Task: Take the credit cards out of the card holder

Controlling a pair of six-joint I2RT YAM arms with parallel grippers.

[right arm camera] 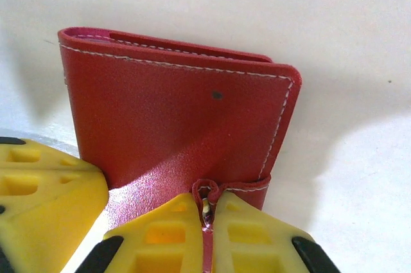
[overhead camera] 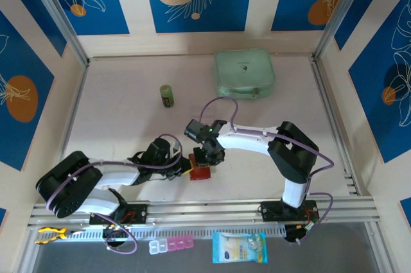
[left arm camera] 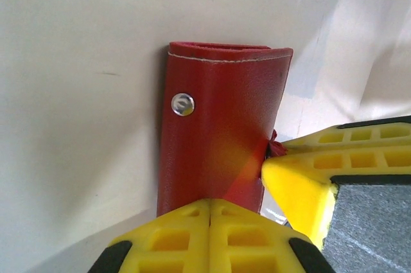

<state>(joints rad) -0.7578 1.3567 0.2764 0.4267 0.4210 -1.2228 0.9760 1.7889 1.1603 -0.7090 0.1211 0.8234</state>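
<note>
Yellow fingers (right arm camera: 250, 234) of the right gripper (right arm camera: 207, 216) sit closest, pressed together on the red tab (right arm camera: 209, 191) at the near edge of the card holder (right arm camera: 173, 119). I take this to be a pull that will peel the flap open. The left gripper (left arm camera: 210, 212) is shut and braced against the card holder, apparently to anchor it against that pull. The holder is folded closed between the two arms, low over the table (overhead camera: 128, 125) near their bases. Its long axis runs across in front of the left fingers and up and down the right wrist's view. The stitched, layered edge points away from the left gripper and the snap stud (left arm camera: 182, 104) faces toward it. The credit cards are presumably tucked inside.
</note>
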